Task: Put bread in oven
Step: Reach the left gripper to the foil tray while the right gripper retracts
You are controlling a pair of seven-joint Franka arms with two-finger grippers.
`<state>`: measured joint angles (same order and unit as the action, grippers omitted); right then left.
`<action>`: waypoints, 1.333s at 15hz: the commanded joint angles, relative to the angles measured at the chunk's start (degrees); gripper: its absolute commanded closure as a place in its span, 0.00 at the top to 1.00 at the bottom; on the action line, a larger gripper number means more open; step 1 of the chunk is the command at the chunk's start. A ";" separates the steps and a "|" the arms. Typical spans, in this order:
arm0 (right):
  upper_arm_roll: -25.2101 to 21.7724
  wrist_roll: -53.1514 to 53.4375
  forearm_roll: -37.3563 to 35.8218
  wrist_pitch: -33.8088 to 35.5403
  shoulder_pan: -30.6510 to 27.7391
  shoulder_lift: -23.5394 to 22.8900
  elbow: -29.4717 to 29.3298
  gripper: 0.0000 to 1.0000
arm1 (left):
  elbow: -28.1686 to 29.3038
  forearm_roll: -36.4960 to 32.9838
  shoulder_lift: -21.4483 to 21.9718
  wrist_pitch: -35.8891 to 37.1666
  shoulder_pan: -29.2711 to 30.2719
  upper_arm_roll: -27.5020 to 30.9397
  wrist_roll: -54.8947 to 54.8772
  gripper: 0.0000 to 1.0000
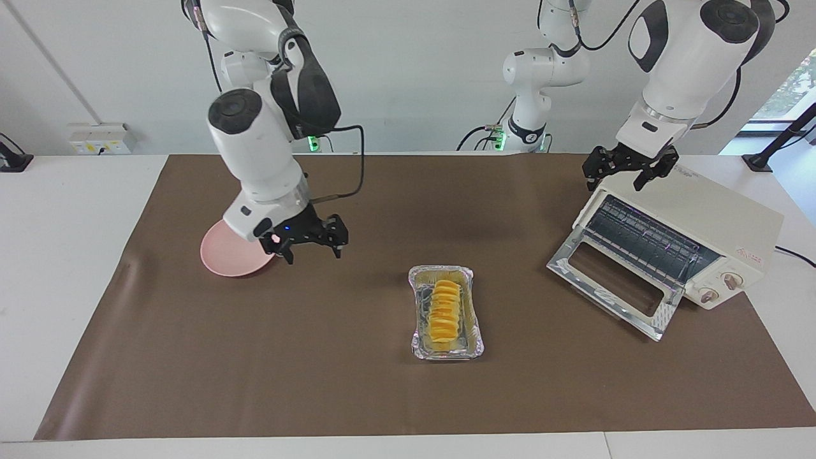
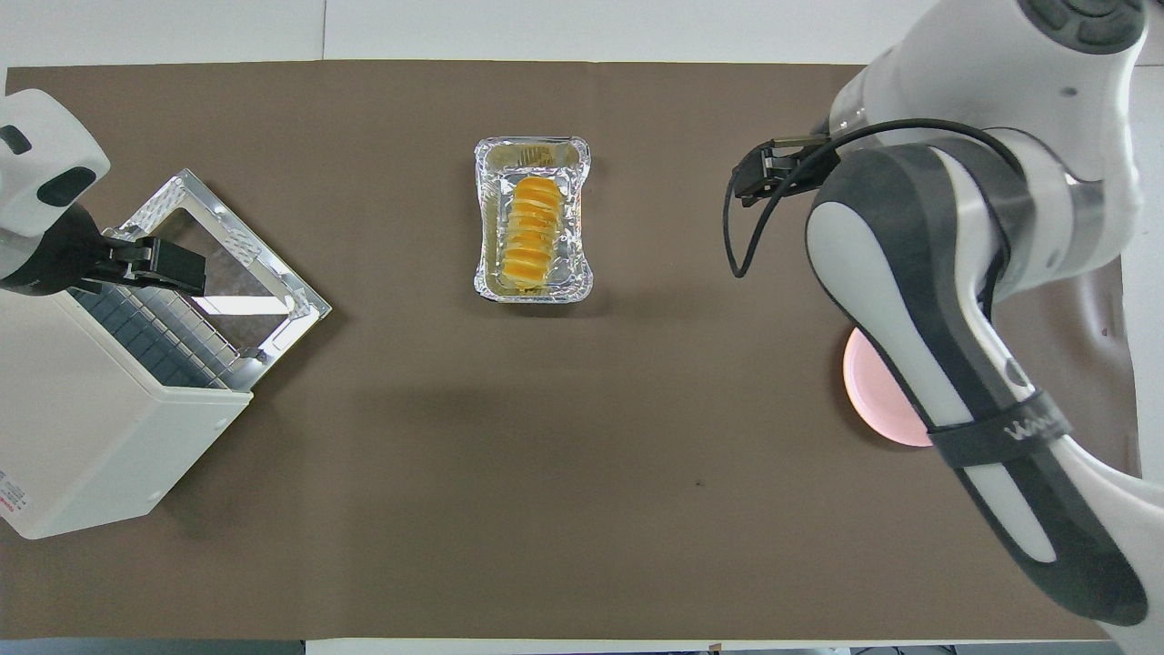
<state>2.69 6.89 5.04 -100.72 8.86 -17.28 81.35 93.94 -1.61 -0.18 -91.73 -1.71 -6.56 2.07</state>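
Note:
The bread (image 1: 443, 309) (image 2: 530, 227), a ridged golden-yellow loaf, lies in a crinkled silver foil tray (image 1: 415, 347) (image 2: 486, 273) at the middle of the brown mat. The cream-white oven (image 1: 714, 217) (image 2: 91, 437) stands at the left arm's end, its glass door (image 1: 612, 287) (image 2: 227, 264) folded down open and the wire rack showing. My left gripper (image 1: 628, 173) (image 2: 182, 264) hangs open just over the oven's top front edge. My right gripper (image 1: 312, 245) (image 2: 755, 177) is open and holds nothing, raised over the mat beside the pink plate, well apart from the tray.
A round pink plate (image 1: 226, 261) (image 2: 873, 405) lies toward the right arm's end, partly covered by the right arm. The brown mat (image 1: 255, 370) covers most of the white table.

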 commanded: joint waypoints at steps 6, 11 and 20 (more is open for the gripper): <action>0.30 -11.38 -5.13 13.61 -12.90 10.59 3.38 1.00 | 1.34 0.82 1.85 2.35 -0.31 -0.21 5.38 1.00; 0.21 -11.11 -5.40 15.84 -15.80 16.82 11.43 1.00 | 0.73 3.35 0.62 0.86 -2.94 -0.56 9.35 1.00; 0.21 -9.72 -5.40 9.32 -17.65 19.74 17.00 1.00 | -14.55 4.78 -18.96 -7.83 -18.93 -0.39 32.72 1.00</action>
<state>2.25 -3.64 0.37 -90.14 -7.73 1.04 96.47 84.77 2.64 -13.97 -97.41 -17.56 -7.85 31.09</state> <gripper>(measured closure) 0.000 0.000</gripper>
